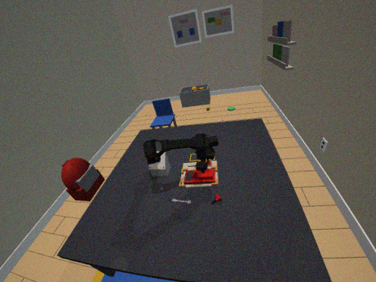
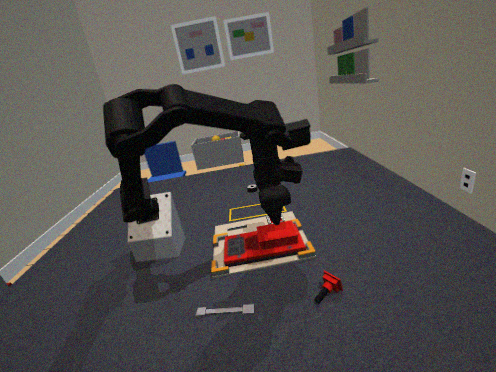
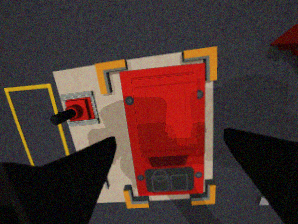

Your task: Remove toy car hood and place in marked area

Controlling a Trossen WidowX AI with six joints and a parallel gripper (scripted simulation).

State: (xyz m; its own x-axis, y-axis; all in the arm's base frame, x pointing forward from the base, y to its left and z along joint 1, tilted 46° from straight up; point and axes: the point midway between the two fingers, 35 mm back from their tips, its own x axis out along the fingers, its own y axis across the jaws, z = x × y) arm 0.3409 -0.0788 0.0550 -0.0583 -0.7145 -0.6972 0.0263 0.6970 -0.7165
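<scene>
The toy car (image 1: 197, 181) (image 2: 250, 255) (image 3: 137, 170) is red and low, with a grey recessed panel at one end, and sits on a cream board (image 2: 250, 269) (image 3: 155, 61) between orange corner brackets. Its hood appears to be the raised red block (image 2: 277, 237) (image 3: 180, 112) on top; its exact edges are unclear. My gripper (image 2: 275, 222) (image 3: 170, 135) is open and empty, pointing down above the car, with one finger to each side of it in the wrist view. The marked area is a yellow outline (image 1: 190, 157) (image 2: 230, 215) (image 3: 27, 87) on the table behind the board.
A red block with a black knob (image 3: 80, 110) stands on the board near the outline. A red and black piece (image 1: 217, 198) (image 2: 330, 282) and a pale bar (image 1: 181, 201) (image 2: 225, 310) lie in front. A small ring (image 2: 252, 188) lies behind.
</scene>
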